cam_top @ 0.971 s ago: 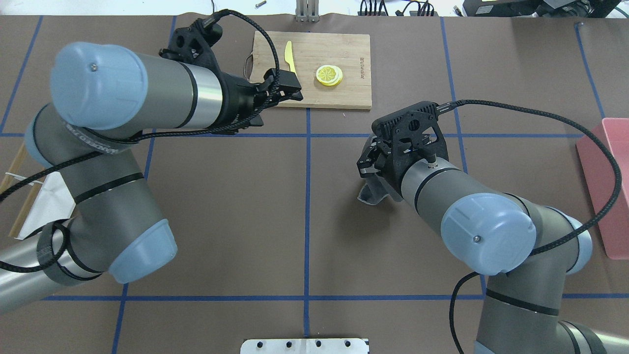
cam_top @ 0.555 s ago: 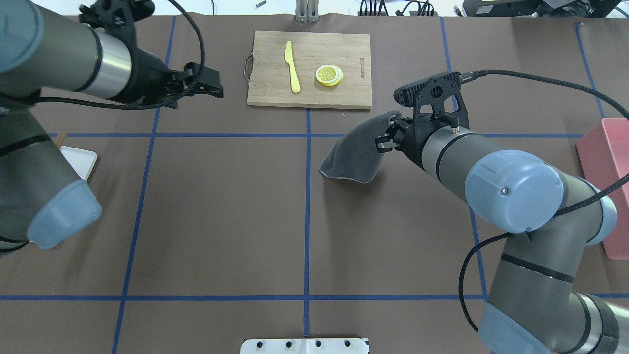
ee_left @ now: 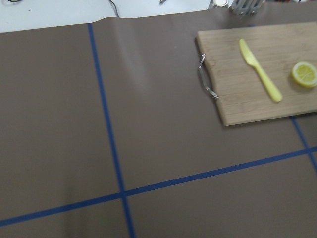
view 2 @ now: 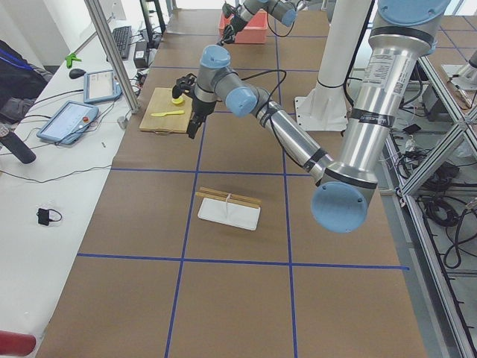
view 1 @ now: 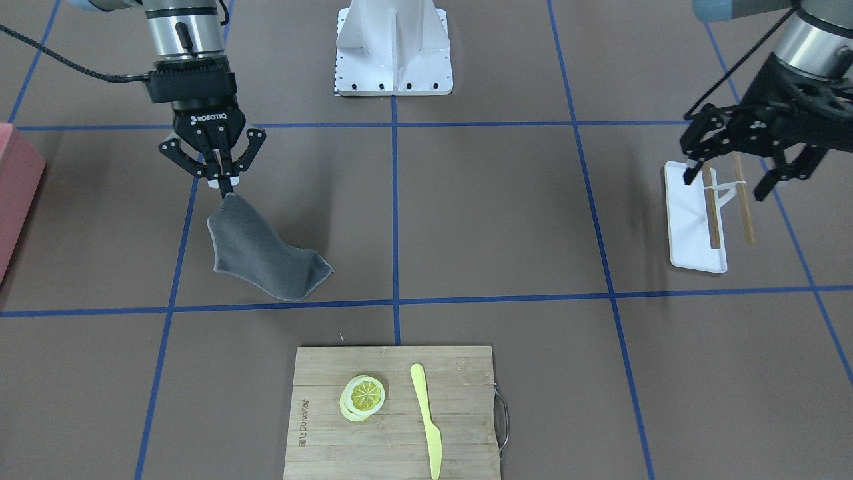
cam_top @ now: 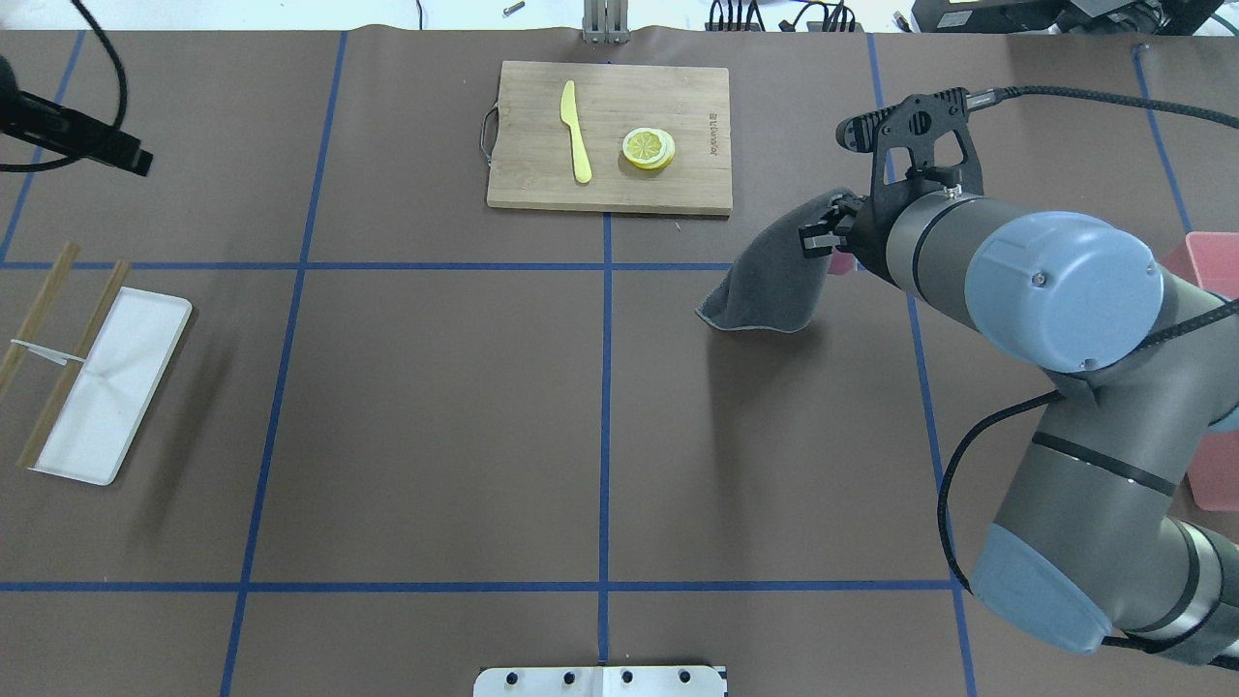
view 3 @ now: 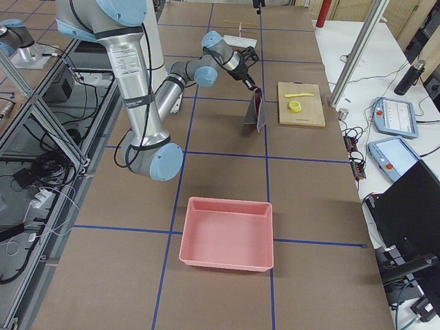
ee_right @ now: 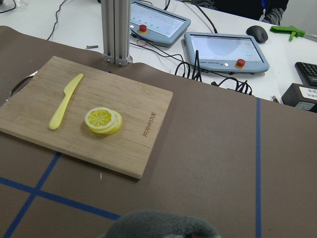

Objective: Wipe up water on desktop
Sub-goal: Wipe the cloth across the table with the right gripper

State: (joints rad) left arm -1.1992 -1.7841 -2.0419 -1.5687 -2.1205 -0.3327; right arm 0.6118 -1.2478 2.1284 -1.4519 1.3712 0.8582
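Front view, L to R: upper left, right tool (view 1: 223,185), jaws pinched on top corner of grey cloth (view 1: 263,257), which hangs slanting down over brown table (view 1: 500,220) filling the frame. Bottom centre: cutting board (view 1: 393,413). Upper right: left tool (view 1: 728,181), jaws wide apart, empty, above white tray (view 1: 693,233).

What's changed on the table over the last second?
The right gripper, jaws shut on the grey cloth, lifted it and carried it rightward, away from the robot. The left gripper, open, swung left, clear of the cutting board. Board, knife and lemon slices stayed put.
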